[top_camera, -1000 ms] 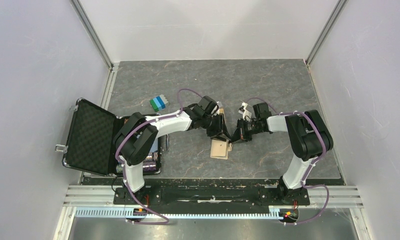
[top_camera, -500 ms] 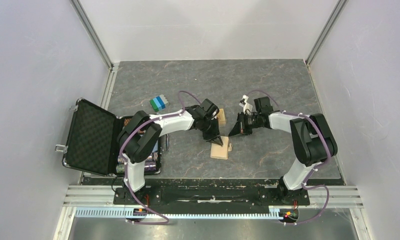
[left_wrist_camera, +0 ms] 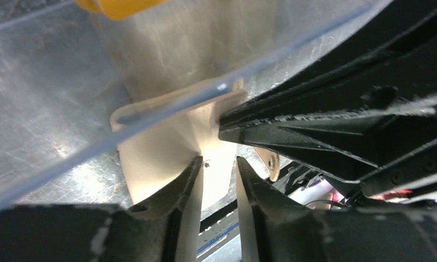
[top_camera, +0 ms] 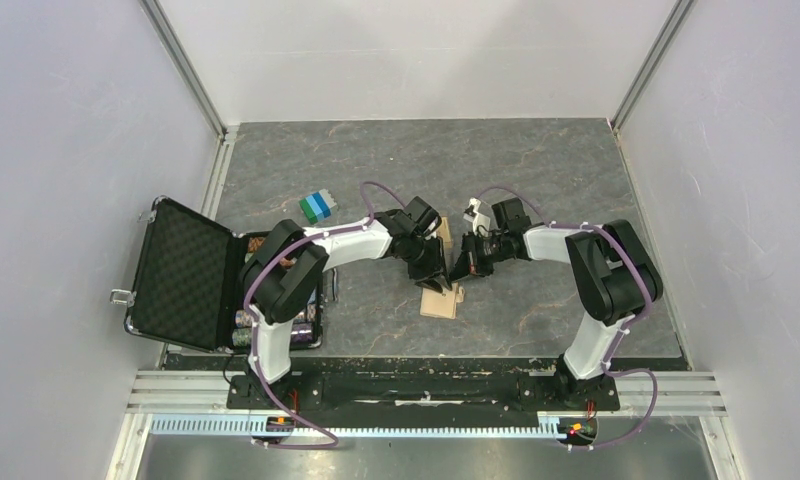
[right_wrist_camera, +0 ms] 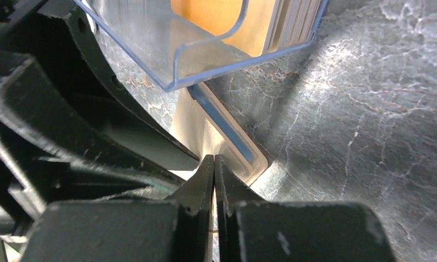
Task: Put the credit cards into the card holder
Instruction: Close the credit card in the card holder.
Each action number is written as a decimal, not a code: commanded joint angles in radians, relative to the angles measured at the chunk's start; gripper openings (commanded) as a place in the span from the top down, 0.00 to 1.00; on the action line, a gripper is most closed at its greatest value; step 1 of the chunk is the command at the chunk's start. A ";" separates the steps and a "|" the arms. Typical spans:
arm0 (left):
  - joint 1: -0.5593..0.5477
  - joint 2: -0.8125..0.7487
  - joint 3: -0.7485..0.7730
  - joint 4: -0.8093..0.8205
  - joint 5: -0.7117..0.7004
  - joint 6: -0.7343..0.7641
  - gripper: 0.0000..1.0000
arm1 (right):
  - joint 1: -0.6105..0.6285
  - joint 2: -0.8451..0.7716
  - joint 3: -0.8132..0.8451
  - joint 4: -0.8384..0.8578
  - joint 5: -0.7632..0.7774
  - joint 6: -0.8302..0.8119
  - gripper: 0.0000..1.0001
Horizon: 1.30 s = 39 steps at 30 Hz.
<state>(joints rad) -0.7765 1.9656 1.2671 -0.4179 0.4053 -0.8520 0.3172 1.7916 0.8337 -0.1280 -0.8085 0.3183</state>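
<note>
Cards [right_wrist_camera: 205,16] look thin, stiff and slick, so one lying flat gives little to pinch. I would take one by a short edge where it stands clear of the stack. They sit upright in one clear plastic box [right_wrist_camera: 151,49] just beyond the tips of the right gripper [right_wrist_camera: 213,161]. The packed edges show several cards, too tight to count. One tan wallet [right_wrist_camera: 205,131], soft and likely to flop, lies directly under both grippers' tips, with pale-blue lining showing along its edge. The right gripper's jaws are pressed together with nothing visible in them. The left gripper [left_wrist_camera: 219,161] holds its jaws a narrow slit apart over the wallet, with nothing seen between them.
</note>
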 commanded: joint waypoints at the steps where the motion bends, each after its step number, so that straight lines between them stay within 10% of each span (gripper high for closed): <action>1: -0.001 -0.075 -0.008 0.057 0.009 0.025 0.61 | 0.005 0.016 -0.011 -0.036 0.149 -0.034 1.00; 27: -0.045 -0.020 0.023 0.123 0.092 0.037 0.69 | 0.005 0.014 0.012 -0.060 0.178 -0.025 1.00; 39: -0.047 -0.047 0.056 -0.021 -0.045 0.097 0.98 | 0.004 0.011 0.013 -0.064 0.175 -0.028 1.00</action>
<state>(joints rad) -0.8204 1.9388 1.2697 -0.3515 0.4404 -0.8265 0.3233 1.7847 0.8433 -0.1555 -0.7712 0.3267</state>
